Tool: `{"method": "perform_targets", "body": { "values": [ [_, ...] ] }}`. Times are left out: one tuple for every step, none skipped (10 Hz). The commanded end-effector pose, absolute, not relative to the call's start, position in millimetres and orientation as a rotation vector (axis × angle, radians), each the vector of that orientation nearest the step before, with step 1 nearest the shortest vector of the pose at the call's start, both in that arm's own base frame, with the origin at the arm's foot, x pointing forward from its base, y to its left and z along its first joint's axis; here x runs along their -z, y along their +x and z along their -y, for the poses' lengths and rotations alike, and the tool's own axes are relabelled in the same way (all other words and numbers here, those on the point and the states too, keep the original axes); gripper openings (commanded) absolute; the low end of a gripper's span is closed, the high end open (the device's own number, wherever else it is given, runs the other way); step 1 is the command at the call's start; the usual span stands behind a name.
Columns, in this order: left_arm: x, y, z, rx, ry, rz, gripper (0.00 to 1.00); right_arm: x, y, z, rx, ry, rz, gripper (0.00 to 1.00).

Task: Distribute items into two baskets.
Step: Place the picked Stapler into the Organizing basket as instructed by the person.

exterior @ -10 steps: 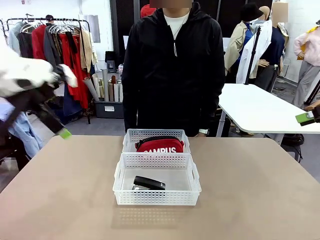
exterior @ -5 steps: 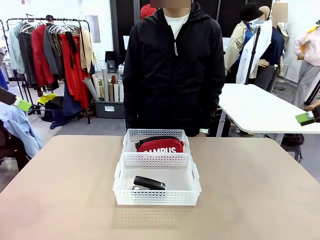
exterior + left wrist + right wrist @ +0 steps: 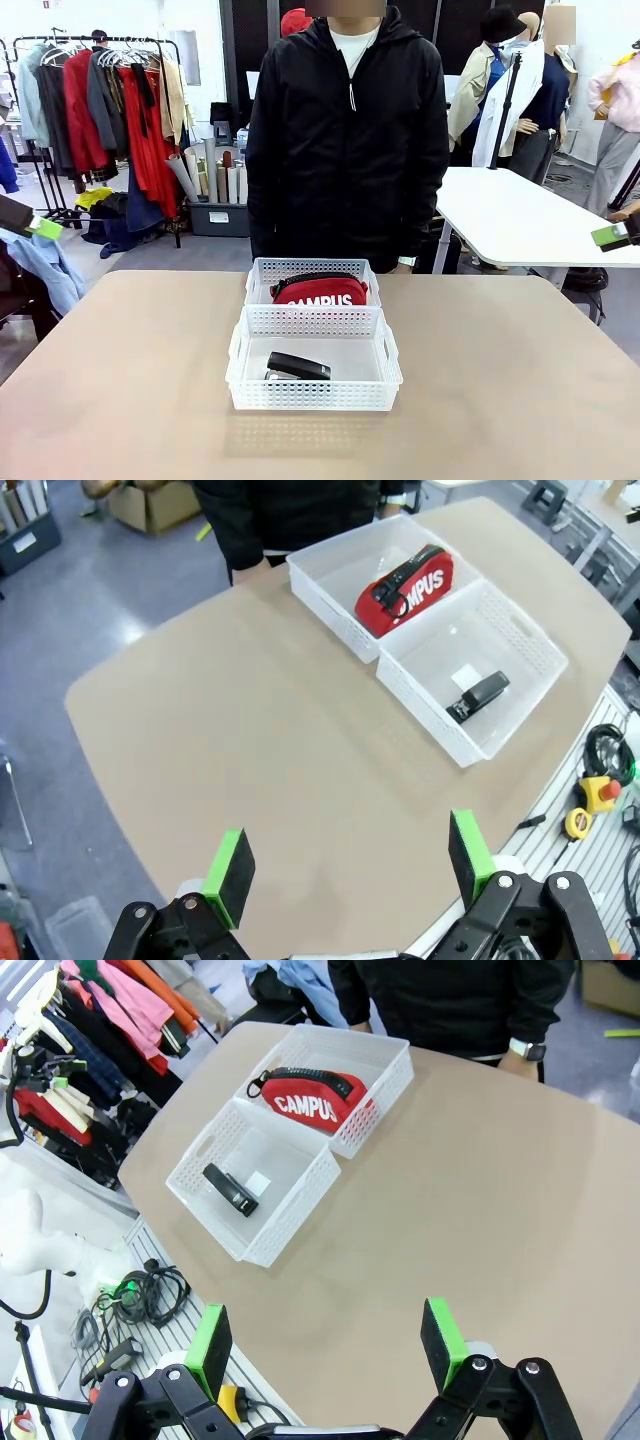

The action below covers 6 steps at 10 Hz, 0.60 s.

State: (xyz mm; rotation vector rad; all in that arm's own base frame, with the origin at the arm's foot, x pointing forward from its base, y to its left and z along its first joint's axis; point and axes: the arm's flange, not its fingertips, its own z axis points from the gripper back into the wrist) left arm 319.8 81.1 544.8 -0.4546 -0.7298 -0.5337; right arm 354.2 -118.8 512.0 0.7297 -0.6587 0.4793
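Note:
Two white lattice baskets stand end to end in the middle of the table. The far basket holds the red "CAMPUS" pouch. In the near basket lies the black stapler. My left gripper is open and empty, high over the table's left side, well away from the pouch and the stapler. A green pad of it shows at the front view's left edge. My right gripper hangs open and empty above the table's right side, far from both baskets.
A person in a black jacket stands at the far edge just behind the baskets, hands down. The tan tabletop is bare around the baskets. A white table stands at the back right, clothes racks at the back left.
My left arm has drawn back out to the left; a second ago it reached in at the upper left, now just a green pad shows at the edge. Baskets and items have not moved.

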Motion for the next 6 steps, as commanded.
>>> {"method": "perform_targets", "body": {
  "values": [
    [-516, 300, -65, 0.570, -0.494, 0.761, 1.00, -513, 354, 119, -0.483, 0.732, 0.662, 1.00],
    [-545, 320, -81, 0.534, -0.455, 0.730, 1.00, -513, 354, 119, -0.483, 0.732, 0.662, 1.00],
    [-545, 320, -81, 0.534, -0.455, 0.730, 1.00, -513, 354, 119, -0.483, 0.732, 0.662, 1.00],
    [-545, 320, -81, 0.534, -0.455, 0.730, 1.00, -513, 354, 119, -0.483, 0.732, 0.662, 1.00],
    [-545, 320, -81, 0.534, -0.455, 0.730, 1.00, -513, 354, 119, -0.483, 0.732, 0.662, 1.00],
    [-545, 320, -81, 0.534, -0.455, 0.730, 1.00, -513, 354, 119, -0.483, 0.732, 0.662, 1.00]
  ]
}}
